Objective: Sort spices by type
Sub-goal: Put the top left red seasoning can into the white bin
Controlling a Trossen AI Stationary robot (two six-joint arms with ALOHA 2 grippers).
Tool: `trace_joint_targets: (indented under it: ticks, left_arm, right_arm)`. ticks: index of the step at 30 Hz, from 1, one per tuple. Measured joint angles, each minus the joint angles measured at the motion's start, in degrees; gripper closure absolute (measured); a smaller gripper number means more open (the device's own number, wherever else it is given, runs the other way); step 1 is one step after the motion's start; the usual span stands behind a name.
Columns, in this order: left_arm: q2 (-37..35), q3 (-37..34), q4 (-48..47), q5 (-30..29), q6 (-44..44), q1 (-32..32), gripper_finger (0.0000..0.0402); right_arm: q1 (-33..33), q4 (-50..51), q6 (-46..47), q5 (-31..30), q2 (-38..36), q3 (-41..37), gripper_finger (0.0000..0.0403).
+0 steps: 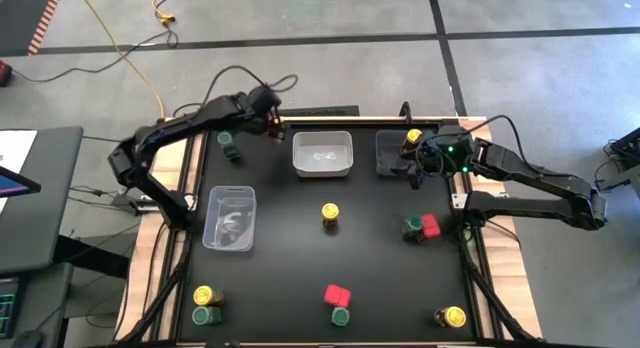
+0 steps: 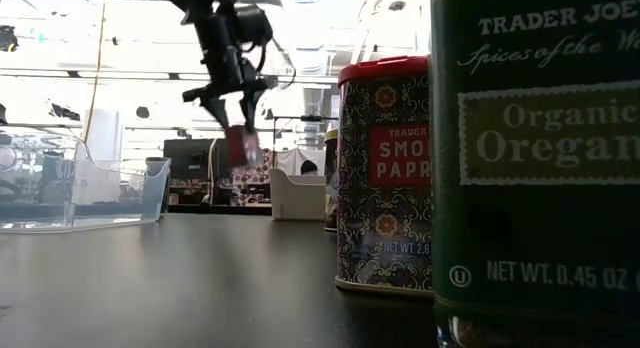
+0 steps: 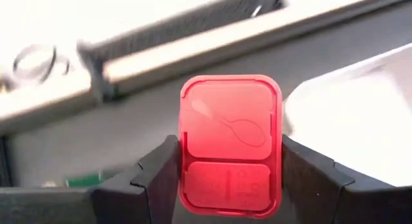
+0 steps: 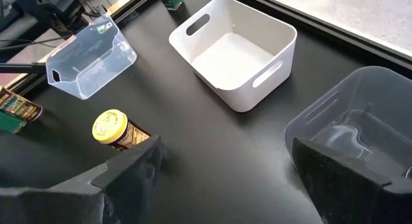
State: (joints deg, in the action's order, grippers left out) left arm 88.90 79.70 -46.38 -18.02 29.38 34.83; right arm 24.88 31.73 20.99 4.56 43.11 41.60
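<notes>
The left gripper [image 1: 271,121] is clamped on a red square-topped spice box [image 3: 230,144], one dark finger [image 3: 156,179] pressed to each side of it, and holds it clear of the black table [image 1: 290,243] near the far edge; in the low view the box [image 2: 241,146] hangs between the fingertips above the tabletop. Just beside this gripper, toward the table's middle, stands a white rectangular plastic bin [image 1: 322,154], and on its other side, near the table's left edge, a round green-lidded jar [image 1: 227,141]. Nearer the front from it lies a clear plastic tray [image 1: 230,217]. The right gripper [image 1: 416,171] hovers with its fingers spread wide and nothing between them, at the rim of a second clear plastic bin [image 1: 388,151] in which a round yellow-lidded jar [image 1: 412,139] sits. Left of that gripper, toward the table's centre, another yellow-lidded jar [image 1: 330,216] stands alone; in front of it a green-lidded jar and a red box [image 1: 430,225] stand touching. Further spices stand well apart from both grippers along the front edge: a yellow and green pair [image 1: 205,305] at the left, a red box [image 1: 337,294] by a green jar in the middle, a yellow-lidded jar [image 1: 452,316] at the right.
</notes>
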Motion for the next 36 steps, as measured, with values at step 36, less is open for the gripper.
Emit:
trace_joint_targets:
  ticks: [36]
  left_arm:
    - [20.45,19.15,0.71,20.68,-53.22,-6.54,0.0178]
  right_arm:
    - [0.0,-0.92,1.66,-0.02,0.0,0.0,0.0029]
